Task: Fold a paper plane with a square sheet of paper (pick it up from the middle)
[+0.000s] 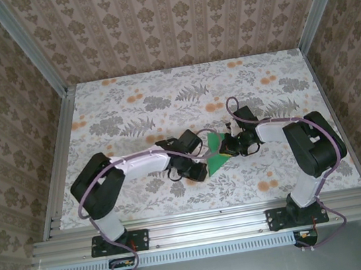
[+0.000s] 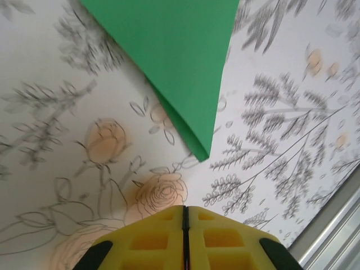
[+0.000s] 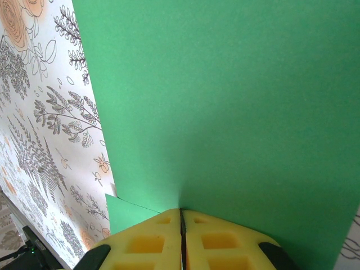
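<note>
Right wrist view, paper: the green sheet of paper [image 3: 225,112] spreads away from the fingers, flat and unwrinkled. A second layer's corner peeks out at its lower left edge, so it looks partly folded.
Left wrist view, paper: a doubled, pointed corner aims toward the camera, its layers slightly parted along one edge.
Top external view, paper: it sits near the middle of the floral table [image 1: 161,97], between the two wrists.
Right gripper [image 3: 181,212]: the yellow pads are pressed together on the sheet's near edge, and a faint crease runs into their seam. It has the paper.
Left gripper [image 2: 184,209]: the pads are closed flush with nothing between them. The paper's tip lies just ahead, apart from it.
Stage, as a judgement: early folds are made, with no dart shape yet.
Risk, skew: with one pinch at one edge, any pull or twist by the right arm could swing the free point and misalign the layers.
Risk, spring-back: the parted layers suggest a soft crease, which may open unless pressed down.
Risk, crumple: a closed left gripper pushing onto the tip could buckle thin paper or slide it on the smooth tabletop.
Risk, tear: opposing tugs from both arms could rip the pinched edge.
</note>
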